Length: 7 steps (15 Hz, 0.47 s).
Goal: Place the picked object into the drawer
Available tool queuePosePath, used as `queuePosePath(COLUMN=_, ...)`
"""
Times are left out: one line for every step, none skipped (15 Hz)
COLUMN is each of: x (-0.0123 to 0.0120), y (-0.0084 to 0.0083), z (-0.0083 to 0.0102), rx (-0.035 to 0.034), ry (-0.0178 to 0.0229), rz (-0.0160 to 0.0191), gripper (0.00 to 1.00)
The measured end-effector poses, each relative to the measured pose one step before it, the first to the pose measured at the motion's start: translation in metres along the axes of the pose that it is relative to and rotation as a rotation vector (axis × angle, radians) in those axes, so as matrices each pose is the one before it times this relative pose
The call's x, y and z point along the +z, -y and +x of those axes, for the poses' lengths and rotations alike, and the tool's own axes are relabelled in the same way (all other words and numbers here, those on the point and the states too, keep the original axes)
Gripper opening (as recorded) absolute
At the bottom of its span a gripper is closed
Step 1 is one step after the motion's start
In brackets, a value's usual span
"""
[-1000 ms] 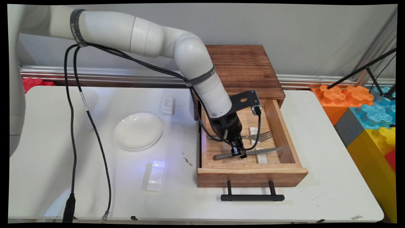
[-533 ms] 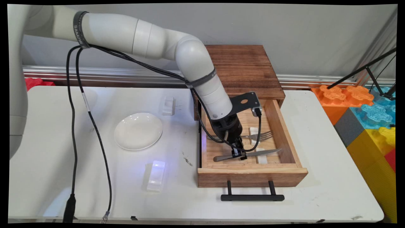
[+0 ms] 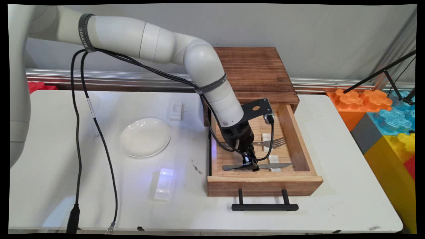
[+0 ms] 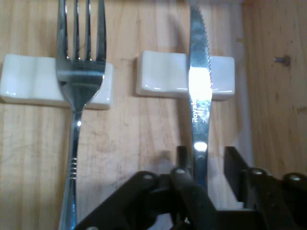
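My gripper (image 3: 250, 165) (image 4: 207, 163) reaches down into the open wooden drawer (image 3: 265, 181), astride the handle of a steel knife (image 3: 275, 165) (image 4: 199, 86). The knife lies flat along the drawer's front, its blade across a white rest (image 3: 274, 159) (image 4: 158, 72). In the hand view the left finger (image 4: 183, 158) is against the handle, while the right finger (image 4: 235, 165) stands apart from it, so the gripper is open. A fork (image 3: 272, 143) (image 4: 79, 72) lies parallel to the knife on a second white rest (image 3: 265, 136) (image 4: 29, 79).
The drawer juts from a dark wooden cabinet (image 3: 255, 71), its black handle (image 3: 264, 207) towards the table's near edge. On the table to the left lie a white plate (image 3: 145, 137) and two more white rests (image 3: 176, 110) (image 3: 164, 184). Coloured foam blocks (image 3: 382, 116) stand at the right.
The gripper has gone slightly towards the drawer's front with the knife. The knife was tilted before and now lies level on its rest.
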Motion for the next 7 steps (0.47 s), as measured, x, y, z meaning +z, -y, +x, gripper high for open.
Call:
queuePosePath(x=0.00002, y=-0.00004, z=0.00008, rx=0.00062, ry=-0.00133, rz=-0.0017, gripper=1.0)
queuePosePath(x=-0.00031, y=0.00005, z=-0.00007, rx=0.00061, ry=-0.0011, rz=-0.00096, gripper=1.0)
queuePosePath(x=-0.00012, y=0.00011, z=-0.00005, rx=0.00038, ry=-0.00026, rz=-0.00062, gripper=1.0)
queuePosePath(x=-0.00048, y=0.00022, z=0.00008, rx=0.00134, ry=-0.00083, rz=0.00002, gripper=1.0)
queuePosePath(x=-0.00044, y=0.00041, z=0.00028, rx=0.00154, ry=-0.00087, rz=0.00059, gripper=1.0)
queuePosePath(x=-0.00081, y=0.00063, z=-0.00001, rx=0.00103, ry=-0.00148, rz=0.00156, gripper=1.0)
queuePosePath(x=-0.00119, y=0.00079, z=0.00042, rx=0.00175, ry=-0.00236, rz=0.00267, gripper=1.0)
